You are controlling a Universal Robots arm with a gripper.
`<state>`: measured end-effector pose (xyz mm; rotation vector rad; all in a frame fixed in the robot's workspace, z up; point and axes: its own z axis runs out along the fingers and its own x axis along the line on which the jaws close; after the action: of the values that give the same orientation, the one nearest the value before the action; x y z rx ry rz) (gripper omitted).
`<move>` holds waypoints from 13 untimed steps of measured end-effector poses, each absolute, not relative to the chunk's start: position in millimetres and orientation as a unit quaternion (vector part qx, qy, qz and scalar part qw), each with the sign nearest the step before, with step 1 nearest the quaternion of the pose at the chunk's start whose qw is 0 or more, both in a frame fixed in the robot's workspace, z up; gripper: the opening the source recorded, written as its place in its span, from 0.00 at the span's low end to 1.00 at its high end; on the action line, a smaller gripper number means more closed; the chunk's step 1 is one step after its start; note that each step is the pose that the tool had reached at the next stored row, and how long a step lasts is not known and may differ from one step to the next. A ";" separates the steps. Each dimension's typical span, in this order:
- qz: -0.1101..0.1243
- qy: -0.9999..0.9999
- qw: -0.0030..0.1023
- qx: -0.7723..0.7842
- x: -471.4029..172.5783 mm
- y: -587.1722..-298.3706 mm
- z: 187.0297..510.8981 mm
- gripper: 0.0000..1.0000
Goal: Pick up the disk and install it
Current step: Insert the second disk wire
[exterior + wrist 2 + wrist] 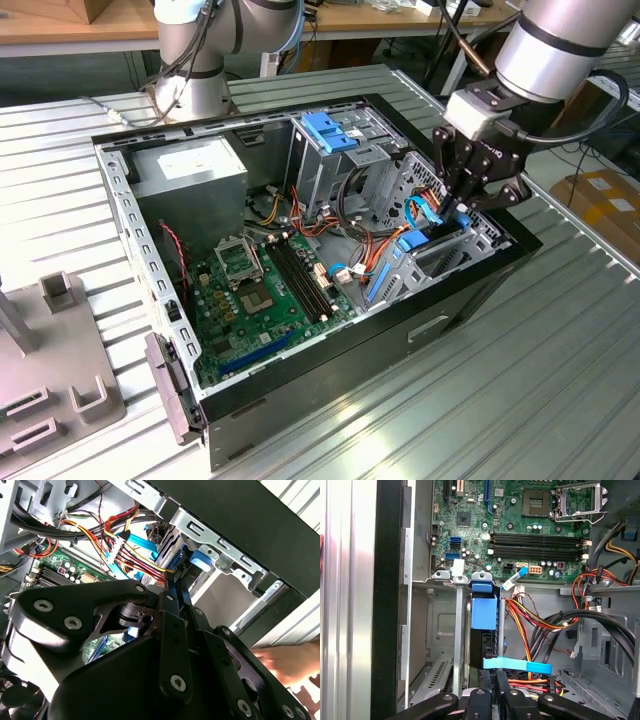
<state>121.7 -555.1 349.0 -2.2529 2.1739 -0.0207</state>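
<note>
The gripper [462,205] stood over the computer case's [470,290] front corner, at the edge nearest the exterior view's right. Its fingers were drawn together on the upper edge of the disk [484,615]. The disk sat edge-on and partly down in the metal drive bay [457,630] along that wall. The grip looked like a firm clamp, though the contact itself was mostly hidden behind the linkage.

Doing this step well would probably mean keeping the disk square to the bay's rails, so that its blue bracket slides rather than binds. Pressing straight along the slot should help. The red and yellow cables [540,620] and the flat blue cable [517,665] lay just beside the bay and could snag or get pinched.

The first wrist view looked down the slot. It showed the disk's alignment between the rails and the motherboard [520,530] beyond. The second wrist view showed the fingertips meeting at the bay's mouth [172,582]. It also showed a blurred person's hand [290,662] outside the case wall, over the table. The exterior view placed the work as a whole. The fixed blue-topped drive cage [330,130] stood at the case's far edge, well apart from the gripper, and the slatted table [500,400] carried it all.
</note>
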 end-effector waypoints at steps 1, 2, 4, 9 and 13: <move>-0.007 0.694 0.005 -0.720 121.7 -555.5 349.3 0.16; -0.007 0.694 0.005 -0.720 121.7 -555.6 349.3 0.16; -0.007 0.694 0.005 -0.720 121.7 -556.0 349.2 0.16; -0.008 0.694 0.004 -0.720 121.7 -556.9 347.8 0.16; -0.008 0.694 0.004 -0.720 121.7 -557.5 345.0 0.16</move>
<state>121.7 -557.5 345.0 -2.2553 2.1762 -0.0258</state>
